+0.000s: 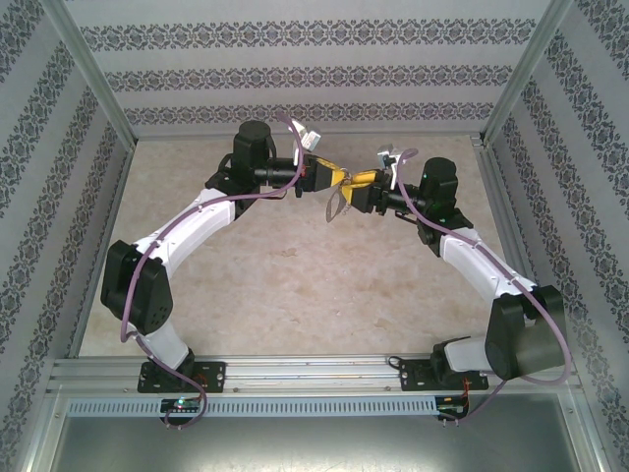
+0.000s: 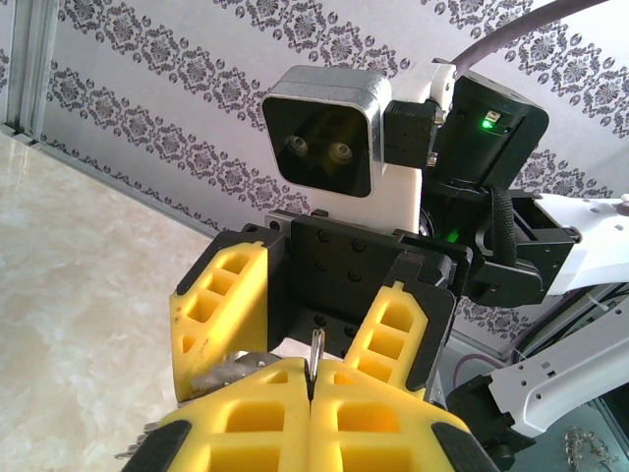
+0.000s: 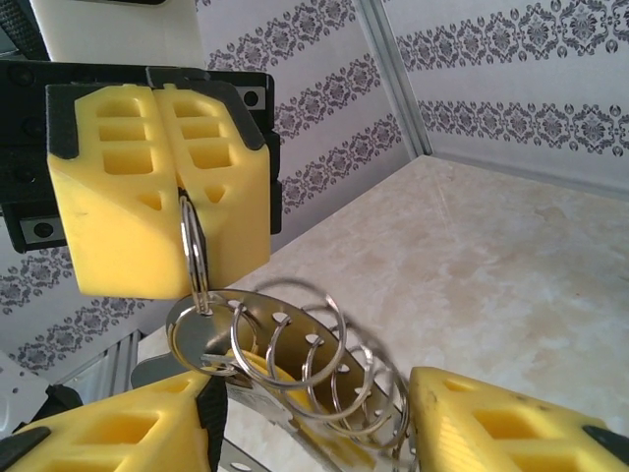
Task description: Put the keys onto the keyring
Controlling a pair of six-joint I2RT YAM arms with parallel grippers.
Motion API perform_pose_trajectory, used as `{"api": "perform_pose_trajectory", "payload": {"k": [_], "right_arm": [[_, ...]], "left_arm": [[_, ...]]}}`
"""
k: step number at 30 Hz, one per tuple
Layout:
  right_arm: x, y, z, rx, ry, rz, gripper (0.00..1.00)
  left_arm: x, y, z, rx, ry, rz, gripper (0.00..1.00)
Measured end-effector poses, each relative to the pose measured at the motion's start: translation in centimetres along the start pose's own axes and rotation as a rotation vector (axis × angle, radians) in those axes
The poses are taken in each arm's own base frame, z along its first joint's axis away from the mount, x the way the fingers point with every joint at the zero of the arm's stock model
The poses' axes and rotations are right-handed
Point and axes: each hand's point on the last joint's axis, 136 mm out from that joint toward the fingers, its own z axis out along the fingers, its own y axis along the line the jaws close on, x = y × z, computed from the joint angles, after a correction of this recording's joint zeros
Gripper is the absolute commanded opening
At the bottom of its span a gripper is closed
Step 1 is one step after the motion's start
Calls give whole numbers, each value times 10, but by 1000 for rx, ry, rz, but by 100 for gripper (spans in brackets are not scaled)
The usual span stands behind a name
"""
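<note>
Above the far half of the bench [image 1: 295, 295], I had both claws meeting tip to tip. The left claw [image 3: 182, 236] was pressed together on a thin silver ring [image 3: 194, 251] that hung toward 6 o'clock into the keyring [image 3: 295, 344]. Its row of loops ran from 9 to 4 o'clock between the spread fingers of the right claw [image 3: 307, 403]. I could not pick out the key, and no writing was readable.

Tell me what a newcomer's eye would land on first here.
The left gripper and right gripper meet nose to nose in mid-air above the far middle of the table. The left one is shut on a thin silver ring, from which a row of wire loops hangs between the right one's open yellow fingers.
</note>
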Motion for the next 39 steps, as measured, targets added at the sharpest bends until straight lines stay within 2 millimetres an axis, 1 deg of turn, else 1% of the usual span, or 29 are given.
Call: {"api": "perform_pose_trajectory", "payload": {"k": [3, 6, 8, 10, 12, 17, 20, 27, 29, 32, 33, 36, 39], "right_arm": [[0, 1, 0, -7, 3, 2, 46], [1, 2, 0, -11, 4, 3, 41], [1, 2, 0, -13, 5, 4, 35], [1, 2, 0, -13, 6, 4, 34], [1, 2, 0, -14, 6, 2, 29], [2, 3, 0, -17, 7, 2, 21], [2, 3, 0, -17, 7, 1, 19], [2, 7, -3, -13, 4, -3, 19], [4, 8, -4, -11, 6, -4, 14], [5, 9, -5, -11, 7, -5, 13], [5, 9, -5, -11, 7, -4, 12], [5, 10, -6, -11, 10, -9, 1], [5, 11, -7, -7, 12, -12, 0]], "left_arm": [[0, 0, 0, 0, 0, 0, 0], [0, 0, 0, 0, 0, -3, 0], [0, 0, 0, 0, 0, -4, 0], [0, 0, 0, -2, -1, -3, 0], [-1, 1, 0, -5, -3, -3, 0], [-2, 2, 0, -14, -8, -3, 0], [-3, 3, 0, -17, -10, -1, 0], [-4, 3, 0, -20, -13, 2, 0], [-4, 4, 0, -24, -15, 2, 0], [-4, 5, 0, -31, -17, 2, 0], [-4, 5, 0, -33, -18, 2, 0], [-5, 7, -1, -40, -20, 2, 0], [-6, 8, -1, -50, -24, 3, 0]]}}
